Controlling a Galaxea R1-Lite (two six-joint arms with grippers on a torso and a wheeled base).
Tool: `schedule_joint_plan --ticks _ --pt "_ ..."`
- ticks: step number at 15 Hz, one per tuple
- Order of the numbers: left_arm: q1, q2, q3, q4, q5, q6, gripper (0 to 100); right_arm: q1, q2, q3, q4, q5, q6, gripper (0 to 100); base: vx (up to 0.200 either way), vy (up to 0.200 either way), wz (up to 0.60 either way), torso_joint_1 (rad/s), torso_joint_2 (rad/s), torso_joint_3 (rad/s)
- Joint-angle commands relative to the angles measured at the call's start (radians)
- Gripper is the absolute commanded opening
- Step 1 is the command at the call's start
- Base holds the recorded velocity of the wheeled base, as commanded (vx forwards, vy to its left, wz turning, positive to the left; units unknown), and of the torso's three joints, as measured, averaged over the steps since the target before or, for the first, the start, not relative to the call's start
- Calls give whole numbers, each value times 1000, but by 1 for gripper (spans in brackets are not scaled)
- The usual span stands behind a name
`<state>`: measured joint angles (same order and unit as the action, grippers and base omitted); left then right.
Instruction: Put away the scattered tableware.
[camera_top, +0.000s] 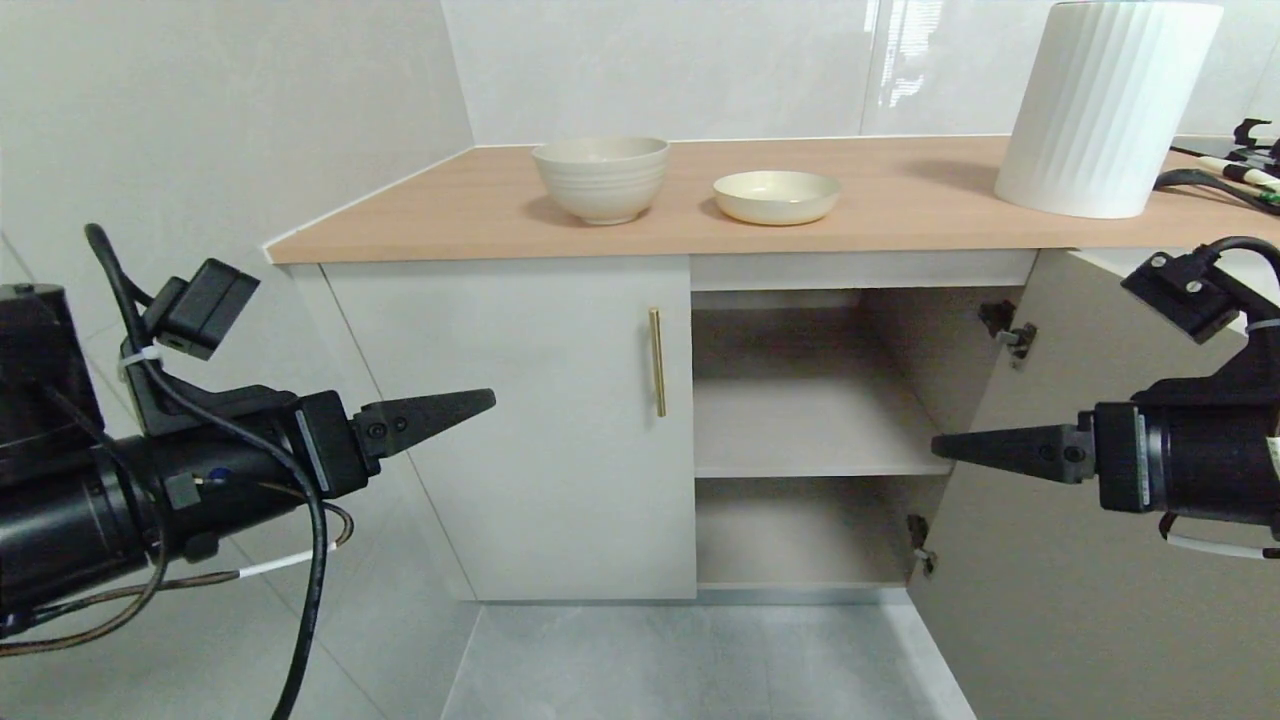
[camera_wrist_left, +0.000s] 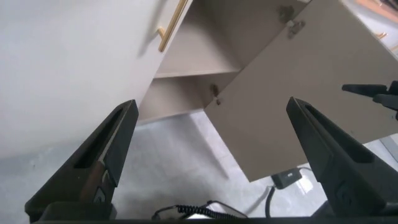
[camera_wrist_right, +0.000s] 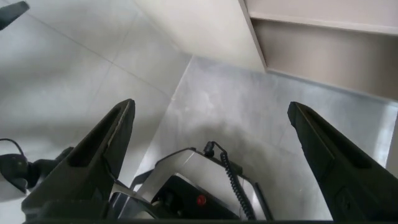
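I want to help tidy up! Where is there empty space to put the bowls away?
The upper shelf and the bottom shelf are both bare, between the closed door and the open door. The counter has bare wood between the shallow dish and the white ribbed container. Cables crowd its far right end.

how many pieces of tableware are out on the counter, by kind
deep ribbed bowl: 1
shallow dish: 1
total: 2, both on the wooden counter
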<state>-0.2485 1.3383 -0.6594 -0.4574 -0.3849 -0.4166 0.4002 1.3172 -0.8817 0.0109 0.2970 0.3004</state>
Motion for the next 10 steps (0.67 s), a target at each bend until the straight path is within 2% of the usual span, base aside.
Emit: schedule_joint_plan --ticks 1,4,7,10 --pt "0 -8 -68 60 0 1 100 0 -27 -3 1 -1 0 100 0 0 0 0 0 0" --pt "-2 -33 -95 115 0 4 100 0 -23 -3 1 -1 0 100 0 0 0 0 0 0" --pt "-2 -44 -95 138 0 24 100 0 -26 -3 1 -1 0 100 0 0 0 0 0 0" --pt "-2 -51 -98 158 0 24 100 5 -27 -3 1 1 0 100 200 0 0 1 -2 7"
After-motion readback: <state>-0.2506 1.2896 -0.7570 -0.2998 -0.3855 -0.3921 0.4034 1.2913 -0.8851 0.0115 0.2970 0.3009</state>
